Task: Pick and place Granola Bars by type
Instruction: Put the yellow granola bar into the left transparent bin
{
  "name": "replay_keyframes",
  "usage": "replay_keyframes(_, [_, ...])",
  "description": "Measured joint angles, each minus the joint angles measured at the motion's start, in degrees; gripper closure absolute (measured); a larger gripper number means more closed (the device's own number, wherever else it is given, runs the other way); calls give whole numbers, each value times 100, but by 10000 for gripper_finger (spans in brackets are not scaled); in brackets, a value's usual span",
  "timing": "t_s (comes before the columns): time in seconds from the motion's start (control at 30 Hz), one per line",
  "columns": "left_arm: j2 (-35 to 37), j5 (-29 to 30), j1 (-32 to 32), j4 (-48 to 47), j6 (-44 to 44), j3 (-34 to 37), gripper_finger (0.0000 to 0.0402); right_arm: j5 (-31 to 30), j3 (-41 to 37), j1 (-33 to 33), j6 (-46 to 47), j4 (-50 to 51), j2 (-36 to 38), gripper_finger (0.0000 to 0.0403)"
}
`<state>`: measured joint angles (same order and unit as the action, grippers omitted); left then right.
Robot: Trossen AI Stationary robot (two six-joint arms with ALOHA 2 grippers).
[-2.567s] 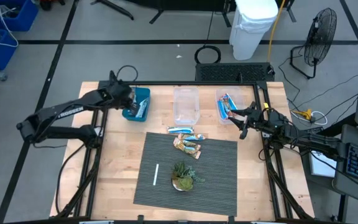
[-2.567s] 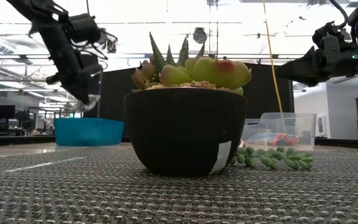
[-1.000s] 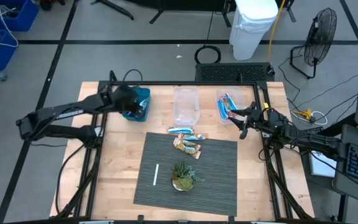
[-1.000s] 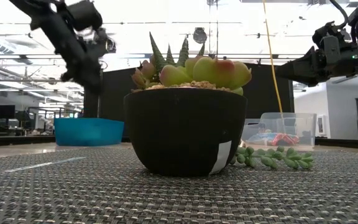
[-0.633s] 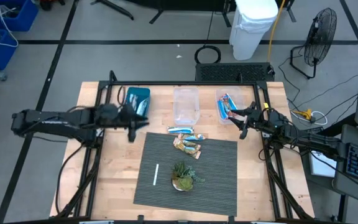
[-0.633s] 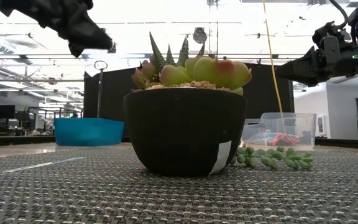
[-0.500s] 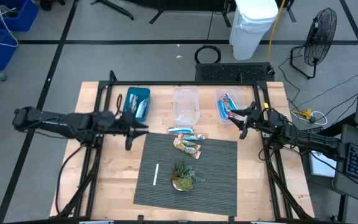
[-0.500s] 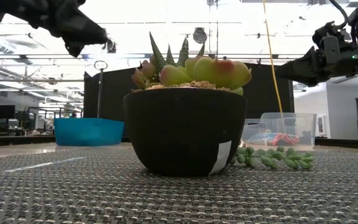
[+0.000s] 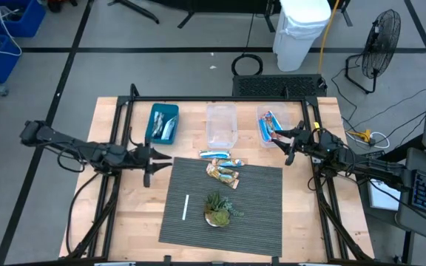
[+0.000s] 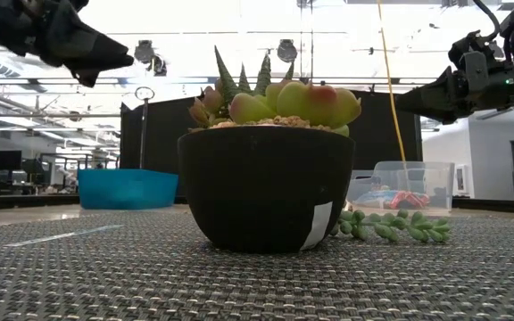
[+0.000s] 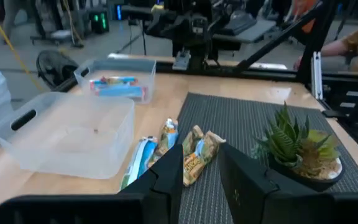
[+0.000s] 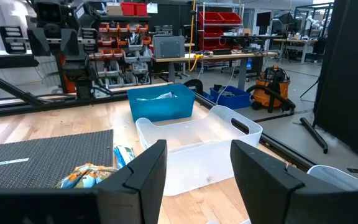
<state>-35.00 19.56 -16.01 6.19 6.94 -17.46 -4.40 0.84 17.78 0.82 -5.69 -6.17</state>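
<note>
Several Granola Bars lie loose at the mat's far edge: silvery-blue ones (image 9: 215, 154) and tan/gold ones (image 9: 222, 174), also seen in the left wrist view (image 11: 197, 153). Silvery bars lie in the blue bin (image 9: 162, 122). Blue-and-red bars (image 9: 269, 125) lie in the right clear bin (image 11: 114, 79). The middle clear bin (image 9: 222, 125) has no bars in it. My left gripper (image 9: 156, 157) hovers open left of the mat, level, facing the loose bars (image 11: 199, 163). My right gripper (image 9: 280, 144) waits open beside the right bin (image 12: 197, 163).
A potted succulent (image 9: 217, 209) stands on the dark mat (image 9: 257, 214) near its near edge, and a thin white stick (image 9: 186, 207) lies left of it. Bare wood (image 9: 135, 214) lies left of the mat. The black frame rail (image 9: 220, 98) runs along the far edge.
My left gripper has left the blue bin and swung toward the table's near edge, ending left of the mat. It has tipped from pointing down to lying level, facing the table's right. The silvery bar it held now lies in the blue bin; the bins have stayed put.
</note>
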Motion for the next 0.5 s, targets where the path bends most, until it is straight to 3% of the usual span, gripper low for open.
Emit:
replay_keyframes(0.2, [514,4,129,806,-128,709,293,0,0,2,2,-2,0,234])
replay_keyframes(0.5, [1155,-315,478,761,-160,1104,293,2,2,1,0,0,0,234])
